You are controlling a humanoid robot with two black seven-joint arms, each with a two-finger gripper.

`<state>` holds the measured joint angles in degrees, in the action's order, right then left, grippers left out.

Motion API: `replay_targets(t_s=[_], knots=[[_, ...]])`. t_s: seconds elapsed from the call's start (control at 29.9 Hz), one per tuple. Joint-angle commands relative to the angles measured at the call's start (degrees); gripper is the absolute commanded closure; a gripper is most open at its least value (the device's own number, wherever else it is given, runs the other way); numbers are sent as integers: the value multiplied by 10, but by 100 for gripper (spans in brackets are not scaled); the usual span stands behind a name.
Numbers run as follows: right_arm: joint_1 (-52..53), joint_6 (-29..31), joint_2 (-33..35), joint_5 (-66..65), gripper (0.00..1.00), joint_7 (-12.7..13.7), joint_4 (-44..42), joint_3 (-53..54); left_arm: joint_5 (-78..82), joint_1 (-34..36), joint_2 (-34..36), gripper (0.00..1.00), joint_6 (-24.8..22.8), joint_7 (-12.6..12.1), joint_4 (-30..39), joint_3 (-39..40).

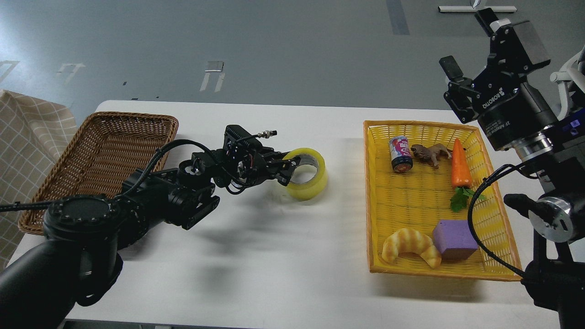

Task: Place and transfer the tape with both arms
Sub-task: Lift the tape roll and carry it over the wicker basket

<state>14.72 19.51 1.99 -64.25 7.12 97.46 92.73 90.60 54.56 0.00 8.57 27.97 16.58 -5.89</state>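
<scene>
A croissant [410,246] and purple block [454,239] fill the near end of the yellow basket [375,201] by the table's [274,256] right edge. Mid-table, the left gripper [289,171] clamps the yellow tape roll [309,178] through its core. The right gripper [452,84] hangs raised beyond, fingers apart.

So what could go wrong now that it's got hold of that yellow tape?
The left hand seems to pinch only one side of the tape, through the hole, so the roll could swing or slip off. The brown basket sits close beside the left arm, which might bump it.
</scene>
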Motion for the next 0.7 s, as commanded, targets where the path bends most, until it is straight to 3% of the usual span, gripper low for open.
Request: replay_targets(t_s=[0.0, 0.57, 0.67], knots=[[0, 0, -1, 1, 0, 0, 0, 0, -5, 11, 0, 100, 1, 0, 4, 1], [-1, 1, -4, 2, 0, 1, -2, -7, -4, 73, 0, 100, 3, 0, 7, -2], [-1, 1, -3, 2, 0, 2, -2, -9, -8, 97, 29, 100, 6, 0, 7, -1]])
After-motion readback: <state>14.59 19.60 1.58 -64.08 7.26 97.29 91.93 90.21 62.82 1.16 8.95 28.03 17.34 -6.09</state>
